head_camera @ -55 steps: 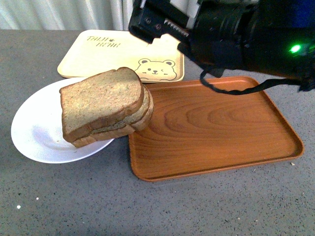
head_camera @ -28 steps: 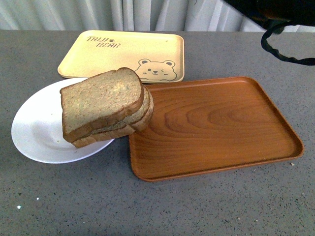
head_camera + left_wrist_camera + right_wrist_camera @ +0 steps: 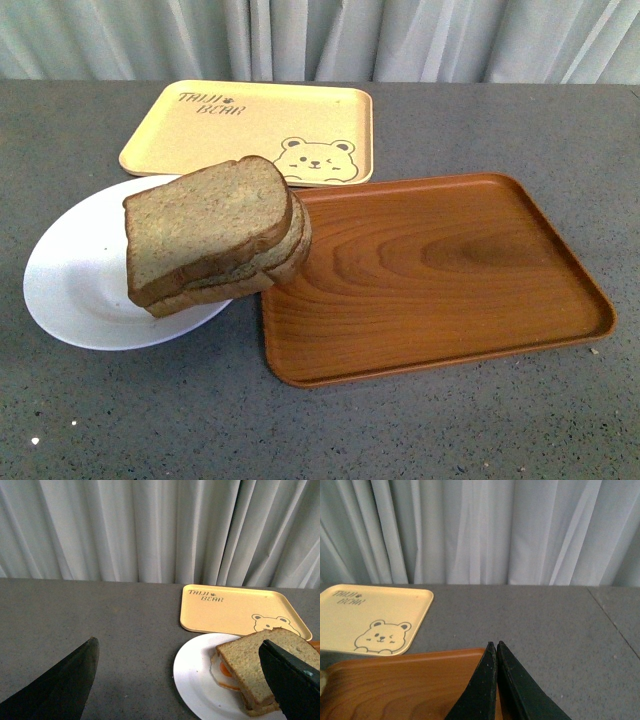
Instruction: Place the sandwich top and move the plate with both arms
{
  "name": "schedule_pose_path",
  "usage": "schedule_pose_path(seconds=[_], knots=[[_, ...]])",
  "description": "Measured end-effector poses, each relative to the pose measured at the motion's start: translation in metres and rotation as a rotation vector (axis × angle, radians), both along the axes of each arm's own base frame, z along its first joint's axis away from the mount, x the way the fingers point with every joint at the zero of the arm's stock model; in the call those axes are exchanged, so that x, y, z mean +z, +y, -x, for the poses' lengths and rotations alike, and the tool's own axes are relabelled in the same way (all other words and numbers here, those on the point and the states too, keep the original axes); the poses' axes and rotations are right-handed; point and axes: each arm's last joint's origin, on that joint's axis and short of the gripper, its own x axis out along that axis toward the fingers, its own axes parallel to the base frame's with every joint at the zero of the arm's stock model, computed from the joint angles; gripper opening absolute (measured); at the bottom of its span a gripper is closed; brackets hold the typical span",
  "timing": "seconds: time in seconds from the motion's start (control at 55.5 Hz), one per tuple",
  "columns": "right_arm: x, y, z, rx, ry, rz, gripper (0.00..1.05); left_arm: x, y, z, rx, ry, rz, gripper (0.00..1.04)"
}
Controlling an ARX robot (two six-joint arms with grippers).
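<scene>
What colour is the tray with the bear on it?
Pale yellow tray; clearest in front view.

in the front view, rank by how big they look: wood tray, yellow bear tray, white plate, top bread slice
1. wood tray
2-3. white plate and yellow bear tray: about alike, and the tray sits farther back, so not ranked
4. top bread slice
</scene>
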Motion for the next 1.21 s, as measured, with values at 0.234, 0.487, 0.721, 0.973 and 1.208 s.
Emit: schedule_pose_path(seconds=[0.234, 0.487, 0.721, 0.973, 1.208], knots=[[-0.005, -0.017, 0.023, -0.011, 0.003, 0.002, 0.02, 0.0, 0.0, 0.0, 0.0, 0.0, 0.0, 0.96], [-0.017, -0.027, 0.041, -0.01, 0.01, 0.002, 0.02, 0.0, 0.0, 0.0, 0.0, 0.0, 0.0, 0.96], [-0.012, -0.04, 0.054, -0.017, -0.005, 0.0, 0.02, 0.0, 0.0, 0.0, 0.0, 0.0, 0.0, 0.96], [-0.007, -0.04, 0.064, -0.014, -0.022, 0.0, 0.02, 0.0, 0.0, 0.0, 0.0, 0.0, 0.0, 0.96], [-0.004, -0.04, 0.073, -0.014, -0.033, 0.0, 0.02, 0.0, 0.0, 0.0, 0.0, 0.0, 0.0, 0.96]])
